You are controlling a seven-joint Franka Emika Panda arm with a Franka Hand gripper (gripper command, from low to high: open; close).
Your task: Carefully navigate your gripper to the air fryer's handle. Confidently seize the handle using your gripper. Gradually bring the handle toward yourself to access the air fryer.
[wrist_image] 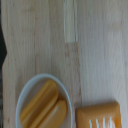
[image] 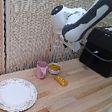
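Plate point(image: 14, 94) sitting nearest on table point(image: 81, 103) | arm hanging above bowl point(image: 54, 68) | fingers open, grip empty | air fryer point(image: 103, 51) waiting at exterior view's right, handle point(image: 95, 52) unreached, likely approaching.

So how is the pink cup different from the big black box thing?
The pink cup is small and pink; the air fryer is far bigger and matte black. The cup is round and open at the top, while the air fryer is boxy with rounded edges. The cup stands near the small bowl in the middle of the table; the air fryer sits at the exterior view's right, by the robot arm. Both stand upright on the wooden table.
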